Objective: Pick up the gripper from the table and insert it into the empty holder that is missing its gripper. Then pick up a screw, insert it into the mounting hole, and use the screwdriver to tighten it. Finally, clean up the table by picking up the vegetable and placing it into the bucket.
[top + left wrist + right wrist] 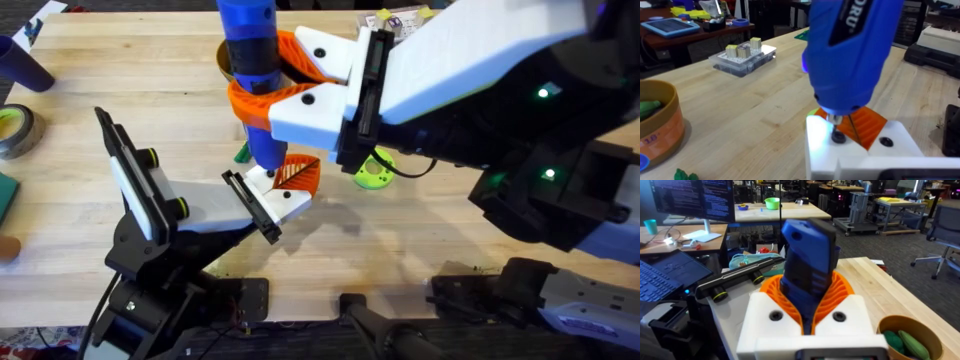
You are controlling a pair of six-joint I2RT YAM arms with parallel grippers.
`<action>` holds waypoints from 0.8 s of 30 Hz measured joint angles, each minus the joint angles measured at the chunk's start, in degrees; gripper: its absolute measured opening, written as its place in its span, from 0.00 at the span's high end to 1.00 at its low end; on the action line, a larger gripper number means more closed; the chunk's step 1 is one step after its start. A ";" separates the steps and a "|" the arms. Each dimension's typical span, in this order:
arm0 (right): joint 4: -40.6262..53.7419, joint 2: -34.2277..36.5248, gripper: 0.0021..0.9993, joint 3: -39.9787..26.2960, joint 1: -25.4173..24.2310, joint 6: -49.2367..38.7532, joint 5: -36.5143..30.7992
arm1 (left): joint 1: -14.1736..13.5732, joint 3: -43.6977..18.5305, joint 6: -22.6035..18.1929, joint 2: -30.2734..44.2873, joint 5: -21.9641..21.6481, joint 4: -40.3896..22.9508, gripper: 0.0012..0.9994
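My right gripper (262, 80), white with ribbed orange jaws, is shut on the blue screwdriver (250, 60) and holds it upright. The screwdriver's tip (834, 119) rests on a black screw (838, 136) in the white holder (272, 188), which ends in a thin black plate. The holder sits at the end of my left arm (150, 200), which has yellow-green knobs. The orange ribbed gripper (298, 175) is seated in the holder. A green vegetable (240, 152) lies on the table just beyond the holder. The tan bucket (662, 127) has green pieces in it.
A yellow-green round piece (375, 172) lies right of the holder. A tape roll (15, 130) and a dark blue cylinder (20, 62) sit at the table's left edge. A clear box of small parts (742, 57) stands farther back on the wooden table (120, 70).
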State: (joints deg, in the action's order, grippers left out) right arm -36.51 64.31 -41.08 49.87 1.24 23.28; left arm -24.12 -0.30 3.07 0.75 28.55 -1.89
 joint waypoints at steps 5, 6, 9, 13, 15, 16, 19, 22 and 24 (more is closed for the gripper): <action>-0.80 0.28 0.94 0.16 -0.05 0.03 -0.04 | 0.00 0.00 0.20 0.10 -0.02 -0.80 0.99; -1.75 0.35 0.94 0.29 -0.04 0.04 -0.01 | 0.00 0.00 0.21 0.10 -0.03 -0.79 0.99; -3.35 0.36 0.94 0.44 -0.04 0.04 0.29 | 0.00 0.00 0.20 0.10 -0.04 -0.79 0.99; -3.21 0.26 0.94 0.46 -0.04 0.06 0.48 | 0.00 0.00 0.20 0.10 -0.04 -0.79 0.99; -3.01 -0.13 0.94 0.50 -0.07 0.06 0.56 | 0.00 0.00 0.20 0.10 -0.04 -0.79 0.99; -2.87 -0.53 0.94 0.51 -0.05 0.06 0.59 | 0.00 0.00 0.20 0.10 -0.04 -0.79 0.99; -2.06 -2.07 0.94 0.52 -0.04 0.06 0.61 | 0.00 0.00 0.20 0.10 -0.04 -0.79 0.99; -1.62 -3.00 0.94 0.52 -0.04 0.06 0.62 | 0.00 0.00 0.21 0.10 -0.04 -0.79 0.99; -1.17 -3.07 0.94 0.52 -0.04 0.07 0.61 | 0.00 0.00 0.21 0.10 -0.04 -0.79 0.99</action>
State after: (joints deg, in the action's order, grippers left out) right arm -37.68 61.24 -40.56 49.82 1.31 23.89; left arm -24.12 -0.30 3.28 0.84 28.51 -2.68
